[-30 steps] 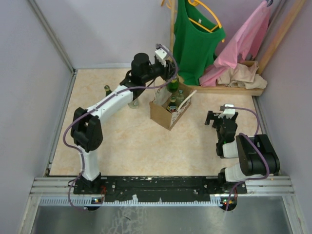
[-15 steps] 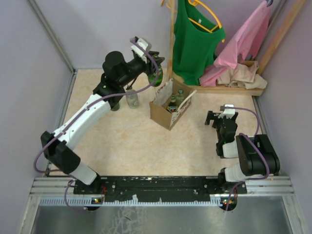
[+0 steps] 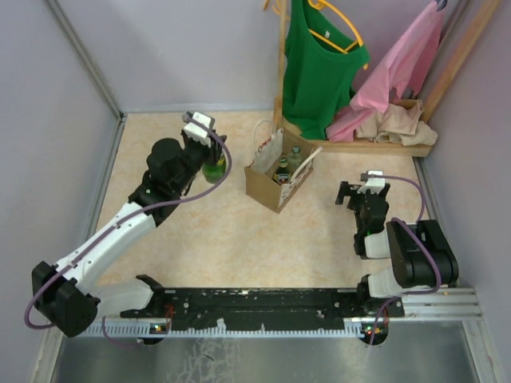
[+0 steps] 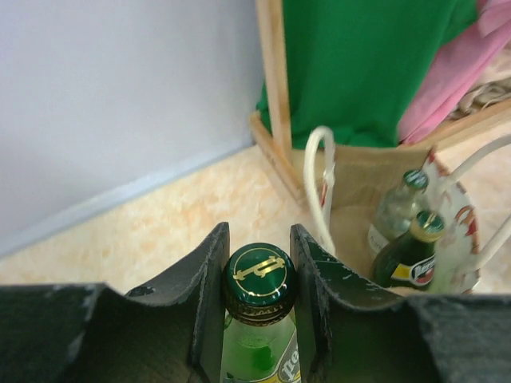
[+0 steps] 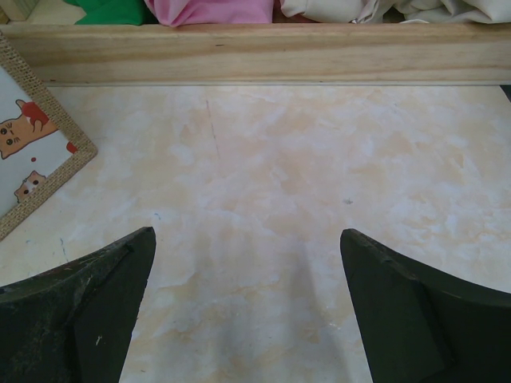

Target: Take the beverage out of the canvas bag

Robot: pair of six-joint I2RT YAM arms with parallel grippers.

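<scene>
The tan canvas bag (image 3: 270, 185) stands mid-table with white loop handles; it also shows in the left wrist view (image 4: 363, 171). Two bottles remain inside it, a pale one (image 4: 397, 209) and a dark green one with a gold cap (image 4: 413, 251). My left gripper (image 3: 209, 153) is left of the bag and outside it. In the left wrist view my left gripper (image 4: 257, 239) is shut on the neck of a green glass bottle (image 4: 257, 279) with a green cap. My right gripper (image 3: 363, 195) is open and empty right of the bag, low over the table (image 5: 247, 233).
A wooden rack base (image 3: 375, 146) with green and pink clothes hanging over it stands behind the bag, close to its far side. Its wooden rail (image 5: 255, 52) lies ahead of my right gripper. The bag's cat-printed corner (image 5: 32, 163) is at that view's left. Walls close both sides.
My left arm has swung left and back from above the bag with the green bottle in its grip. The bottle is now clear of the bag. The right arm has not moved.
</scene>
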